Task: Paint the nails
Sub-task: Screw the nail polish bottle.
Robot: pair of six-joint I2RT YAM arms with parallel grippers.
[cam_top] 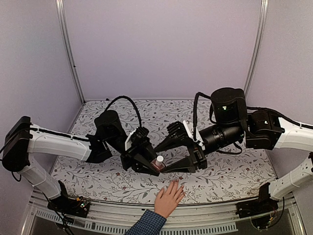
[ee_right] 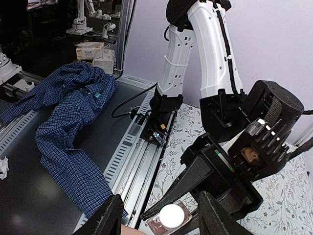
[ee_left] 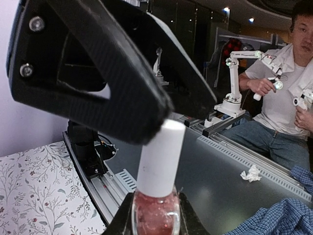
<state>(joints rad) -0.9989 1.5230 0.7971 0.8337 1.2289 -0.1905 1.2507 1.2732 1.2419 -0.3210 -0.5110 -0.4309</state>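
Observation:
A light-skinned hand (cam_top: 167, 199) with a blue checked cuff (cam_top: 146, 224) lies flat at the table's near edge, its fingers pointing away from the arm bases. The nails (cam_top: 174, 185) at its fingertips are small but visible. Just beyond the fingertips my left gripper (cam_top: 157, 166) (ee_left: 155, 224) is shut on the glass body of a small pink bottle (cam_top: 158, 163) (ee_left: 155, 215). Its white cap (ee_left: 160, 159) (ee_right: 171, 216) is on. My right gripper (cam_top: 160, 159) (ee_right: 161, 219) stands open astride the cap, and its fingers (ee_right: 105, 217) are clear of it on both sides.
The floral tablecloth (cam_top: 220, 176) covers the table. A metal rail (cam_top: 112, 211) runs along its near edge. Beyond the edge lie a blue checked shirt (ee_right: 63, 122) and a crumpled tissue (ee_left: 252, 173) on a dark surface, where a seated person (ee_left: 286, 98) is.

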